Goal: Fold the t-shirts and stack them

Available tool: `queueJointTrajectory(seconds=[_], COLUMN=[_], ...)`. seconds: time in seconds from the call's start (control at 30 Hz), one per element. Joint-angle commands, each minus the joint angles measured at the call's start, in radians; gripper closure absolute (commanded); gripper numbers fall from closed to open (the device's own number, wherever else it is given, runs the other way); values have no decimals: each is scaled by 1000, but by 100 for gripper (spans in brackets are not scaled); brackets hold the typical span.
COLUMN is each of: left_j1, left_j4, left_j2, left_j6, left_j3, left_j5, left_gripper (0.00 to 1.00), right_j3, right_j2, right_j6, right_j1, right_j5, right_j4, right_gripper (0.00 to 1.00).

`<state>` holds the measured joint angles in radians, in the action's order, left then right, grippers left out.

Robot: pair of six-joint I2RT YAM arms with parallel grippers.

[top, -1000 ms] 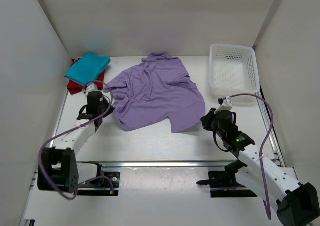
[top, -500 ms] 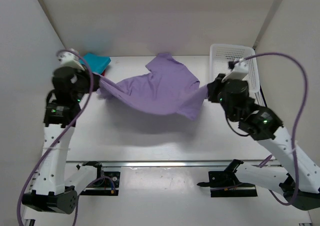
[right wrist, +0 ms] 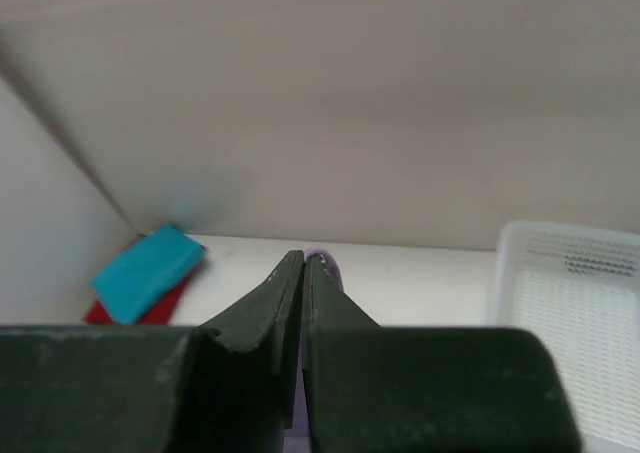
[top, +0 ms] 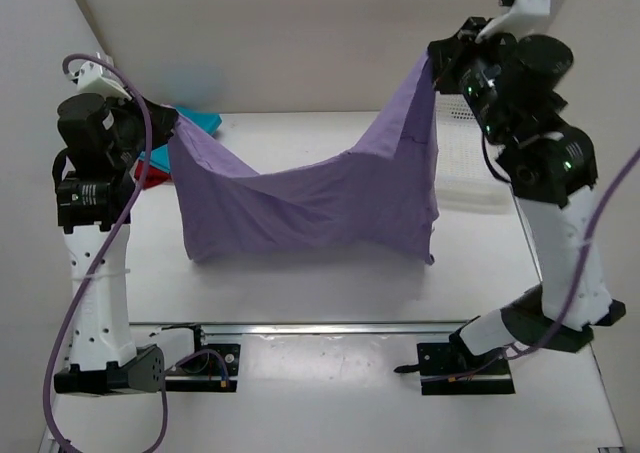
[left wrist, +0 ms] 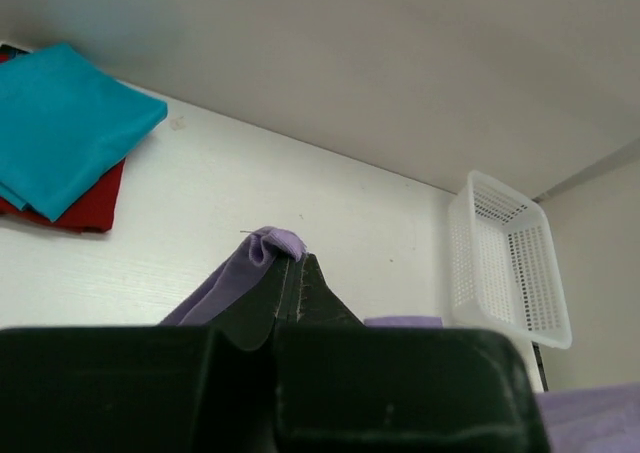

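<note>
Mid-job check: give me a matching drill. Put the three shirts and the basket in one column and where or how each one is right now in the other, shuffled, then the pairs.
Things:
1. lavender t-shirt
2. teal t-shirt
3. red t-shirt
4. white basket

Places or states:
A. bottom of the folded pile
B. far right side
C. lifted, hanging spread out
D. folded, lying on another shirt

Pairs: 1-C, 2-D, 3-A, 4-B
</note>
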<state>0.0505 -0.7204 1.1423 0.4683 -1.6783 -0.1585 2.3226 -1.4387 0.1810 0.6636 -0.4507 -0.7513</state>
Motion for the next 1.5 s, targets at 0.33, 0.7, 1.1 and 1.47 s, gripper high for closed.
queueJointTrajectory(seconds=[0.33, 0.7, 1.1, 1.47], left_j1=[-17, 136, 164, 129], left_j4=[222, 306, 433, 440], left_j2=[355, 484, 214, -367], left_j6=[61, 263, 184, 64], left_j3=[58, -425, 139, 1058], left_j5=[10, -147, -90, 111], left_gripper=[100, 98, 99, 99], right_j3=[181, 199, -629, -1627], right_j2=[-531, -332, 82, 660], right_j6=[17, 169, 78, 309], right_j1=[-459, -607, -533, -222], right_j5=[658, 655, 569, 265], right_j4=[41, 465, 456, 308], right_gripper=[100, 100, 100, 100])
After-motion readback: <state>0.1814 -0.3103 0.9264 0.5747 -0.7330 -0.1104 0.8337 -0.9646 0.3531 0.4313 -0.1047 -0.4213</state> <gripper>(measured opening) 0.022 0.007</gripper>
